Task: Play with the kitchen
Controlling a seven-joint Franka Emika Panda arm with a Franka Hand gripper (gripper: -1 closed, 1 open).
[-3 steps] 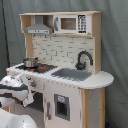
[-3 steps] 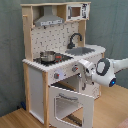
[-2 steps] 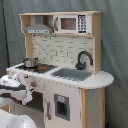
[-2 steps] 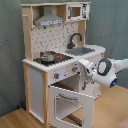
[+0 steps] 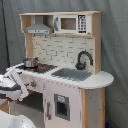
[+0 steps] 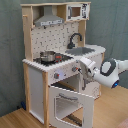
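The kitchen (image 5: 65, 95) (image 6: 40, 82) is a tall toy of pale wood and white panels. It has a black faucet (image 5: 83, 59) (image 6: 74, 39), a grey sink (image 5: 72, 74) (image 6: 82, 50), a range hood (image 5: 38, 28) and a small microwave (image 5: 70, 23). A metal pot (image 5: 31, 62) (image 6: 47, 56) stands on the stovetop. The oven door (image 6: 70, 104) hangs open and tilted forward. My gripper (image 6: 81, 75) (image 5: 30, 86) is at the knob panel under the stovetop, above the open door, and holds nothing that I can see.
The white arm (image 6: 107, 72) reaches in from the second exterior view's right. A grey curtain (image 5: 115, 50) hangs behind the kitchen. The floor (image 6: 15, 117) is pale wood. A white rounded shape (image 5: 10, 122) fills the first exterior view's lower left corner.
The arm has moved several centimetres, partly upward, in front of the knob panel. The oven door stays open and the pot has not moved.
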